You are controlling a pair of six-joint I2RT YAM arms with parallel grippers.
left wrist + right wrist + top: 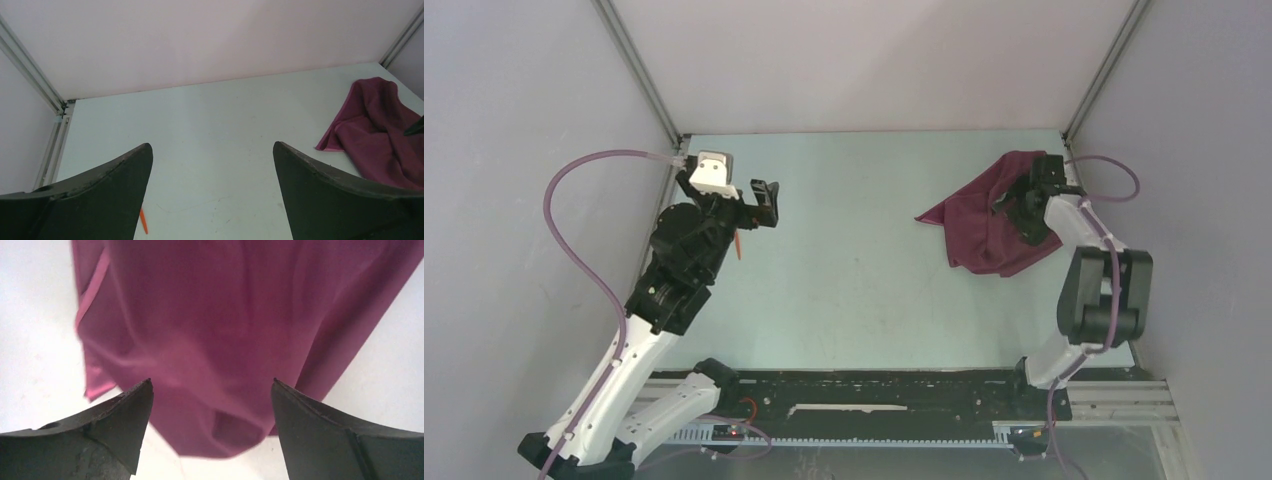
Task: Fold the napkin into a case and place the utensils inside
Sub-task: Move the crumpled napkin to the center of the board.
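1 maroon napkin [984, 235] lies crumpled at the far right of the pale green table [864, 280], with the right gripper [1020, 205] spread wide over it. Plain white walls [864, 60] enclose the table. At far left, 1 orange utensil [739, 246] lies partly hidden under the left gripper [765, 203], which is also spread and holds nothing.

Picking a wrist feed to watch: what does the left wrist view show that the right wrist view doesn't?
Only the left wrist view: a thin orange plastic utensil on the pale table beside the open left gripper, and the back wall. Only the right wrist view: the open right gripper and fine creases up close. Both: the crumpled dark maroon cloth napkin on that table.
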